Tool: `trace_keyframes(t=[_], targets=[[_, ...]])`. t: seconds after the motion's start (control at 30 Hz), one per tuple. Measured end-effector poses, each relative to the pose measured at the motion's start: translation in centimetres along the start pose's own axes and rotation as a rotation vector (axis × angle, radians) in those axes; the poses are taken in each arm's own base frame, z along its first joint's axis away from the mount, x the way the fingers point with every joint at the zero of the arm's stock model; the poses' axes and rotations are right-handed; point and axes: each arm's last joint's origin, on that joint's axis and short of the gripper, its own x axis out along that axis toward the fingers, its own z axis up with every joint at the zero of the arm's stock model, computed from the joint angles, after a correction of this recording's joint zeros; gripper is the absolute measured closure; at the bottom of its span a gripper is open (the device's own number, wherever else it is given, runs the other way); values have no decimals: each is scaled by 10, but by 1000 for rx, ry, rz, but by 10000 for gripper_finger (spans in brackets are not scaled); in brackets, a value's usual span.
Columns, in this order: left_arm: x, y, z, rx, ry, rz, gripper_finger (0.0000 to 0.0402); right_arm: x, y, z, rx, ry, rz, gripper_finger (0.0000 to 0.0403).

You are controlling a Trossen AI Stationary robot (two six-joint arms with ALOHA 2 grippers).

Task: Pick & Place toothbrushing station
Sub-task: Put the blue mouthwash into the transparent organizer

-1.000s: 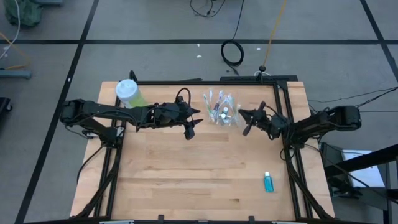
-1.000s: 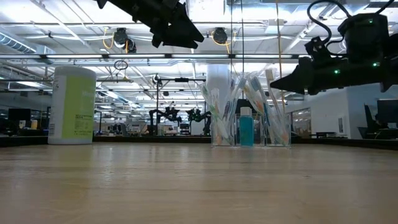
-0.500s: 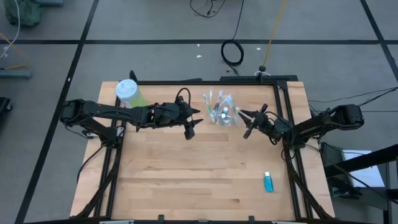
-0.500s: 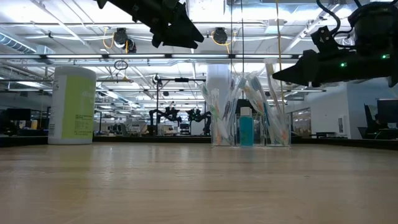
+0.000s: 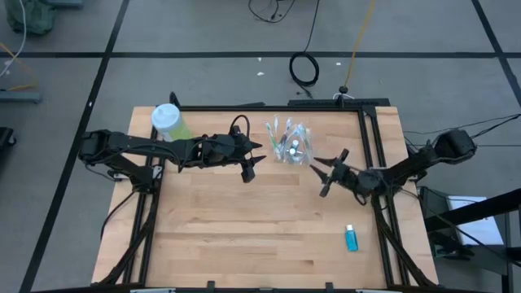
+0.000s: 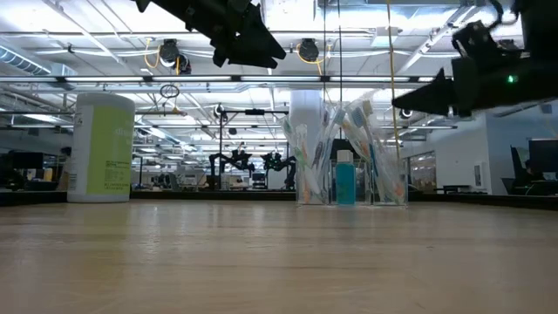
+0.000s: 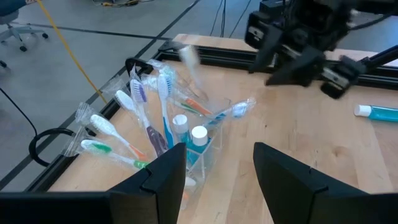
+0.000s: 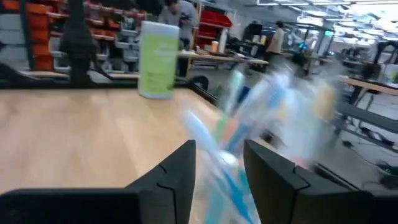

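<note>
Table: pale wooden butcher-block top (image 5: 244, 228) in a black metal frame; everything stands toward its 12 o'clock edge except one tube.
Bottle: tall green cylinder with a white cap (image 5: 168, 121), upright at the table's 10 o'clock corner, well apart from the cup.
Left arm: reaches in from 9 o'clock; left gripper (image 5: 251, 159) hangs above the table just at 9 o'clock of the cup, fingers (image 7: 163, 180) about half open with nothing between them.
Right arm: comes in from 3 o'clock; right gripper (image 5: 323, 172) sits off the table at roughly 4 o'clock of the cup, near it but apart; jaws parted in a narrow V, holding nothing.
Cup: small clear plastic cup (image 7: 202, 155), upright near the table's 12 o'clock edge, between the two grippers.
Toothbrushes: thin wrapped brushes, white, blue, green and orange (image 7: 140, 121), fanned out of the cup.
Tubes in cup: two white caps (image 7: 190, 127) show inside it, side by side.
Loose tube: small teal tube with a white cap (image 5: 351, 238), flat on the wood at 5 o'clock of the right gripper, well apart from it.
</note>
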Motion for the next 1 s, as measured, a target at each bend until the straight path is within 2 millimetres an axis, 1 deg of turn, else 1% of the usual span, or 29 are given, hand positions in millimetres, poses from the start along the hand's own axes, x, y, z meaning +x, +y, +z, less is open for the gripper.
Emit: trace_keyframes(t=[0.1,0.2,0.27,0.33,0.37,0.5,0.6,0.7,0.8,0.9,0.93,1.0], targets=[[0,0,0,0,0,0,210,3,21,18,-33,30,22,273],[0,0,0,3,0,0,210,4,43,34,-120,124,33,273],[0,0,0,6,0,0,211,3,56,50,-123,177,43,273],[0,0,0,7,3,-1,210,1,67,66,-85,240,79,273],[0,0,-1,8,6,0,210,-1,71,71,-53,283,100,273],[0,0,-1,8,9,-1,210,-11,84,84,153,492,259,273],[0,0,-1,8,10,-1,210,-20,90,83,417,627,299,273],[0,0,-1,8,9,-1,210,-29,92,76,582,774,265,273],[0,0,-1,8,9,-1,211,-44,87,59,630,1064,181,273],[0,0,-1,8,9,-1,211,-58,80,47,667,1358,37,273],[0,0,-1,8,9,-1,211,-63,78,44,670,1433,-11,273],[0,0,-1,8,9,-2,210,-70,75,42,674,1529,-86,273]])
